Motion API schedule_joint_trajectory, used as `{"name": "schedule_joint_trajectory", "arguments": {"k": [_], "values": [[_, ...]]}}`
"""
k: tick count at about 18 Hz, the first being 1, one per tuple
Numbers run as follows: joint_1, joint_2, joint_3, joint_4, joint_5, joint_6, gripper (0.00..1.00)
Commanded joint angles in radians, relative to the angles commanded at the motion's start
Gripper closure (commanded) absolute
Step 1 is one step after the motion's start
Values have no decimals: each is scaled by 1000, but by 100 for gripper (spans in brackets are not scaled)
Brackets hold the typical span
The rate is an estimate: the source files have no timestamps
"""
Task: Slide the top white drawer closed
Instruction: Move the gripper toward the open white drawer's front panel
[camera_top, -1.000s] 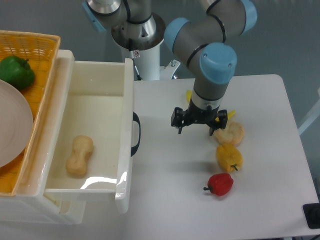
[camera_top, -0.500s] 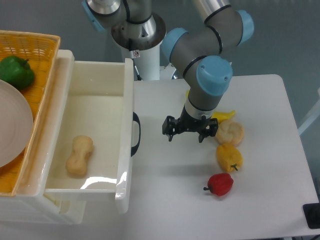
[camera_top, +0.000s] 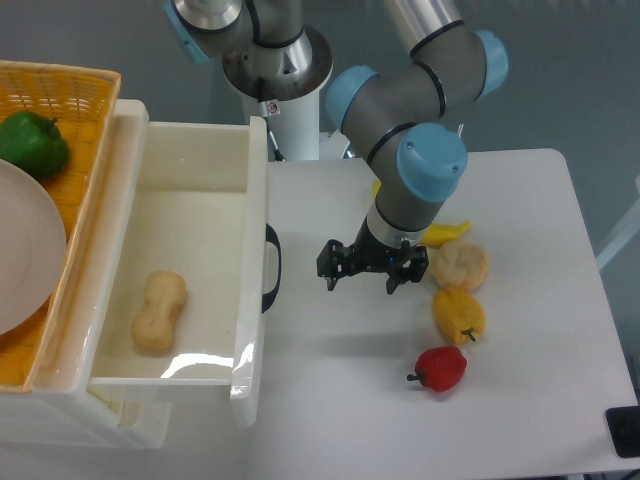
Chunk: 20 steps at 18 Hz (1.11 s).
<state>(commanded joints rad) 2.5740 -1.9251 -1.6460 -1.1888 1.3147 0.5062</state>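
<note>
The top white drawer (camera_top: 255, 210) stands pulled far out to the right, with its curved black handle (camera_top: 272, 268) on the front face. A tan peanut-shaped item (camera_top: 160, 311) lies inside it. My gripper (camera_top: 361, 279) hangs over the table a short way right of the handle, not touching it. Its fingers are spread apart and hold nothing.
An orange wicker basket (camera_top: 70, 90) at the left holds a green pepper (camera_top: 33, 144) and a white plate (camera_top: 25, 260). Right of the gripper lie a bread roll (camera_top: 459, 266), a yellow pepper (camera_top: 458, 314), a red pepper (camera_top: 440, 368) and a banana (camera_top: 445, 232).
The gripper has moved left and slightly down toward the drawer handle. The drawer has not moved.
</note>
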Motion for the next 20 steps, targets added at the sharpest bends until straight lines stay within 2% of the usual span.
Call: {"name": "schedule_joint_trajectory", "arguments": {"k": [11,20], "values": [[-54,-21,2,2,-25,-15,0],[-63,-35,3,2,-28,-15,0]]}}
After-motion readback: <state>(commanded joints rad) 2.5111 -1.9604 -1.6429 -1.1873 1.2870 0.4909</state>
